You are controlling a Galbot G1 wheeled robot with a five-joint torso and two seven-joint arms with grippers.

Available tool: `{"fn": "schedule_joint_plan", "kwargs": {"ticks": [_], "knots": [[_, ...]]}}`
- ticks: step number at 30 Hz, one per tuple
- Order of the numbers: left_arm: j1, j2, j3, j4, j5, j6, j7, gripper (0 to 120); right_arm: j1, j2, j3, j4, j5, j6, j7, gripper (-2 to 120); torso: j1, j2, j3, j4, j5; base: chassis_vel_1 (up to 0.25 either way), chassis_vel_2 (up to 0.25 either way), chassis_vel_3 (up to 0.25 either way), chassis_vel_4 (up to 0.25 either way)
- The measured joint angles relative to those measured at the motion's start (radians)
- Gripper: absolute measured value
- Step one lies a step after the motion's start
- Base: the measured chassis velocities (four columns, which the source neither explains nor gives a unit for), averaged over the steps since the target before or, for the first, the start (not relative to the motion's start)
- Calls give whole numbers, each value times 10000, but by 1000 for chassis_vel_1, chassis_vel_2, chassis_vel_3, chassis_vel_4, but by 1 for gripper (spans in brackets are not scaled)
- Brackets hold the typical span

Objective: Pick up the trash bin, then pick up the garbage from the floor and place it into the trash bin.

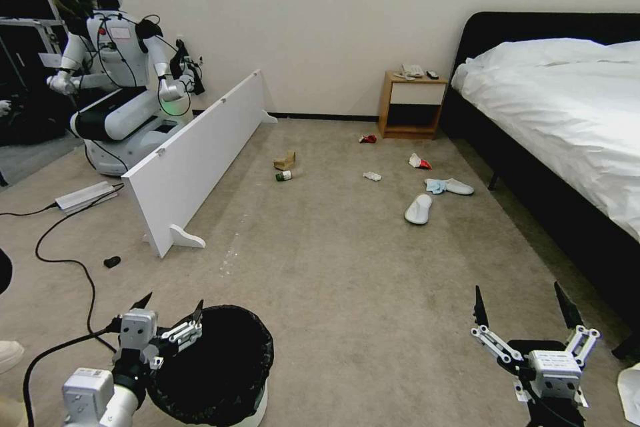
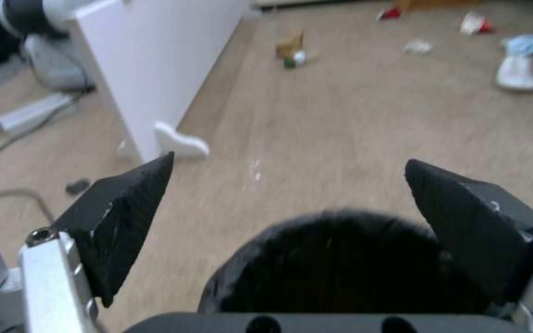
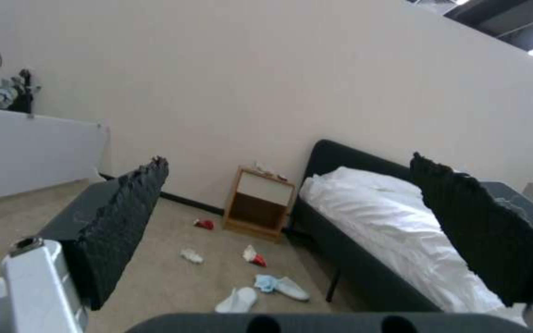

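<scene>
So the left pincer [image 1: 170,313] is spread wide, nothing in it, sitting right at the near-left part of the trash bin's [image 1: 220,367] rim. In the left wrist view the bin's black bag [image 2: 334,259] sits just below and between the fingers [image 2: 125,217], but I can't tell if either one is actually touching the rim.

Main worry: the bag is crinkly and folded loosely over the edge, so if the pincer closes on plastic alone instead of plastic plus the hard rim, I'd guess the liner pulls up and the bin stays on the floor [image 1: 347,267]. A grab at one side of the rim would also tip the bin as it lifts, since nothing supports the far side. There's also a black cable [image 1: 67,260] on the carpet just left of that arm, which looks like a snag risk if the base drives.

Moving right, the garbage is all well ahead of both pincers: brown paper bag [image 1: 285,160] and green-capped bottle [image 1: 284,175] together, then tissue [image 1: 372,176], red can [image 1: 367,139], snack packet [image 1: 419,161], blue cloth [image 1: 435,185] touching one slipper [image 1: 459,187], the other slipper [image 1: 419,209] nearer.

The right pincer [image 1: 527,313] hangs wide open and empty, close beside the bed [image 1: 567,107], so a careless swing could clip the frame.
</scene>
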Motion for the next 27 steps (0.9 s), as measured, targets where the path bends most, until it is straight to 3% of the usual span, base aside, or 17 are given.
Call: {"fn": "schedule_joint_plan", "kwargs": {"ticks": [15,27], "knots": [[-331,57,50,1403,-638,475,-121,98,-56,28,-23,-45,-38,56,0,100,0,0,0,0,0,0,0,0,0],[-1052,32,299,2795,-1163,673,-234,98,-117,36,-47,-48,-49,59,0,100,0,0,0,-1,0,0,0,0,0]]}}
